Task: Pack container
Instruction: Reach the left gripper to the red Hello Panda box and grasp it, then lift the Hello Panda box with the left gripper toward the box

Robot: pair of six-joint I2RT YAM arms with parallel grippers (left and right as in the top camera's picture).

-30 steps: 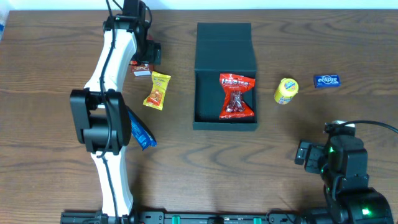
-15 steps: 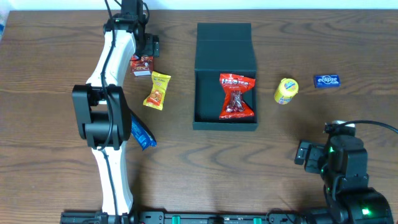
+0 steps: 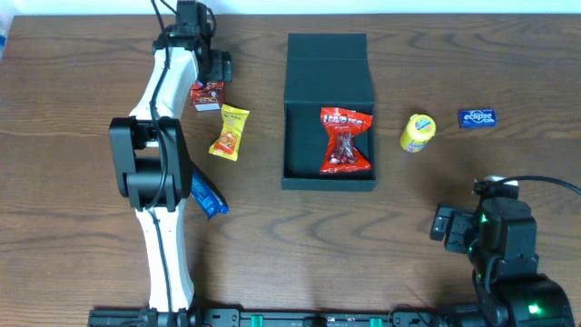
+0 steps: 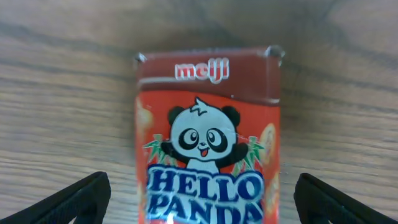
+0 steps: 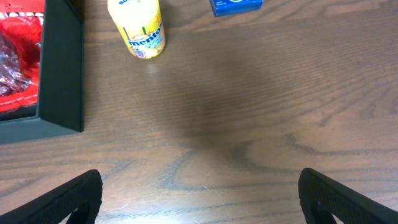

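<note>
My left hand (image 4: 200, 198) is spread over the Hello Panda box (image 4: 208, 124), set to pick it.
I'd lower straight down, one finger on each long side, and close squarely so it can't twist. The container (image 3: 329, 77) lies well to this hand's right, lid open, with a red packet (image 3: 346, 141) inside. Farther right, my right hand (image 5: 199, 199) hangs spread and empty over the counter (image 5: 261, 112).

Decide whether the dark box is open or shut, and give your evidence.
Open. The container has its lid folded back, and a red snack bag lies visible inside.
</note>
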